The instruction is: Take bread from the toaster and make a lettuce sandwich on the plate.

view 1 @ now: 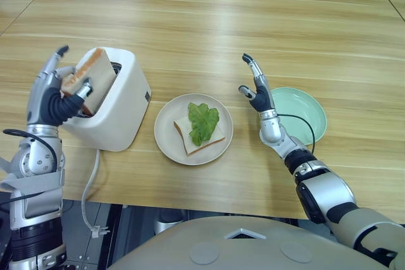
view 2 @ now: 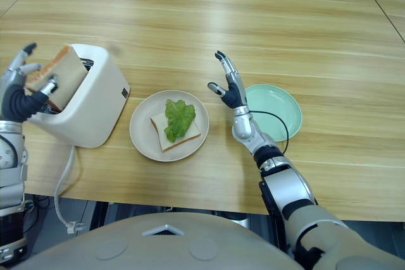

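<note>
Bread slice (view 1: 90, 73) on edge, tilted, above toaster (view 1: 124, 104), in left hand (view 1: 52, 93); right hand (view 1: 259, 91) spread.

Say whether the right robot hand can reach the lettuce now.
Probably yes: the open right robot hand is beside the round beige plate, bare wooden table between; the green lettuce leaf lies uncovered.

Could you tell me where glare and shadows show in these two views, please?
Left eye view: a broad pale sheen lies across the far table, beyond the toaster and plate; shadows at their bases are thin and soft. Right eye view: the same sheen on the far table, a mild highlight inside the green bowl, no glare on the lettuce.
</note>
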### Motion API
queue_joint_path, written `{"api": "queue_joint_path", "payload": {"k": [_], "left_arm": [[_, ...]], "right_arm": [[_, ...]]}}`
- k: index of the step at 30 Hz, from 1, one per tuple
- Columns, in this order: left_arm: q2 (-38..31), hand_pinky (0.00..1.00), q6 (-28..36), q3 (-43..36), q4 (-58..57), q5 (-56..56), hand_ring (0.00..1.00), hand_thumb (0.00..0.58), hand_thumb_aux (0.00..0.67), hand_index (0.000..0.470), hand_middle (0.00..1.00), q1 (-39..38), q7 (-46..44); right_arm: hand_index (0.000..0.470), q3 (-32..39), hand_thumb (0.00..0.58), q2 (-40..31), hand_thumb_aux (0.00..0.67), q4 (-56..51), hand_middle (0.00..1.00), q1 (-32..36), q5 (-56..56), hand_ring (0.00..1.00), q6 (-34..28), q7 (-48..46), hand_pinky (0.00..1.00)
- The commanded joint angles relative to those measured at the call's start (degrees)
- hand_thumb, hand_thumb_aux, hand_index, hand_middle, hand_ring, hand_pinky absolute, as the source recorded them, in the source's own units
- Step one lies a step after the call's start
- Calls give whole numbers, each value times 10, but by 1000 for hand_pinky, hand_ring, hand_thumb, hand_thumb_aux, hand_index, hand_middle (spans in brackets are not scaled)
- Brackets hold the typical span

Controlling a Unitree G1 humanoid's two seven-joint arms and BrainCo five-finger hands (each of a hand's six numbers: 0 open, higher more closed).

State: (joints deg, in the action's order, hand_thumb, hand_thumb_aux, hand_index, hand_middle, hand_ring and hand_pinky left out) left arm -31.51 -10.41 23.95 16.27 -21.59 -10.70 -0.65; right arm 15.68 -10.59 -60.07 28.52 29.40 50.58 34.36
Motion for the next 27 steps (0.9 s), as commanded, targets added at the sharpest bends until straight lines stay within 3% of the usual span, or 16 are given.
{"api": "queue_joint_path", "payload": {"k": [1, 14, 18, 21, 27], "left_arm": [[3, 1000, -16, 26, 7, 20, 1000, 580, 670, 460, 1000, 12, 17], [-3, 1000, -45, 88, 26, -37, 1000, 580, 670, 460, 1000, 31, 94], [5, 1000, -46, 60, 58, -5, 1000, 580, 670, 460, 1000, 58, 75], [21, 1000, -31, -2, 79, 52, 1000, 580, 670, 460, 1000, 89, 27], [64, 1000, 5, -120, 83, 113, 1000, 580, 670, 460, 1000, 148, -46]], "right_arm": [[0, 3, 0, 2, 0, -6, 0, 4, 7, 0, -5, 5, 0], [0, 8, 0, 9, 0, -6, 0, -2, 16, 0, -4, 16, 0], [0, 17, 0, -6, 0, 24, 0, -9, 46, 0, -3, 39, 0], [0, 34, 0, -37, 0, 115, 0, -31, 111, 0, -15, 79, 0], [0, 49, 0, -109, 0, 409, 0, -114, 262, 0, -75, 100, 0]]}}
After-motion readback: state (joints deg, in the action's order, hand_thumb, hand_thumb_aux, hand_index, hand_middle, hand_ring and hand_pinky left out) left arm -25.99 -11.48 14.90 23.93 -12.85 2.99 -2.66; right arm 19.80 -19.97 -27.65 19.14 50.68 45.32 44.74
